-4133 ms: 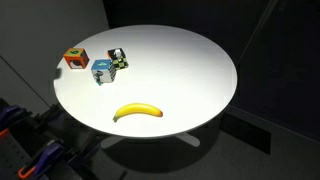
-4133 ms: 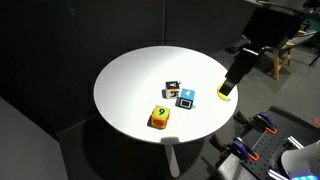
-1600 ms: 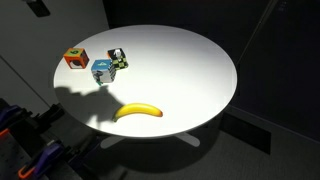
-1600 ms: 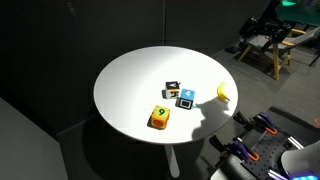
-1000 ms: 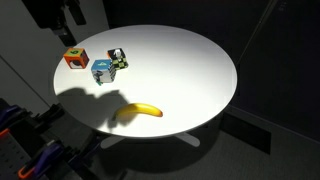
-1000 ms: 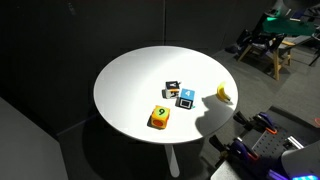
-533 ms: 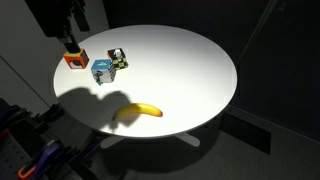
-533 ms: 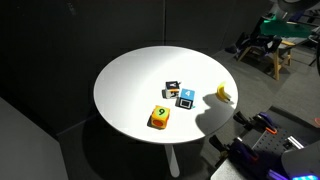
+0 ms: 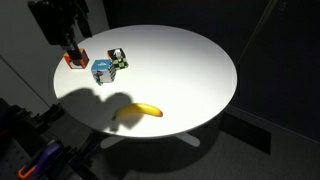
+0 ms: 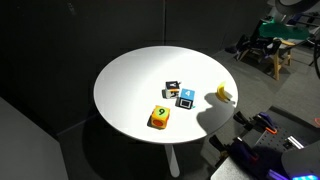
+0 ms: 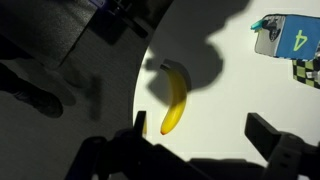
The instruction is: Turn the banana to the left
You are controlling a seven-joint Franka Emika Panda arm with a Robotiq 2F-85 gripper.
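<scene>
Well below the pincer (image 11: 205,132), the banana (image 11: 175,100) lies flat on the white round bench (image 11: 240,110), close to the rim and apart from both fingers (image 11: 272,135). Pincer jaws stand wide apart and hold nothing. Seen from the wrist, the banana falls within the gap, nearer one finger than the other, its length running across the line that joins them; shadow covers its far tip. Farther off, past the other finger, sit a blue cube (image 11: 280,35) and a chequered cube (image 11: 308,68). An orange cube (image 9: 76,60) lies near them in an exterior view.
</scene>
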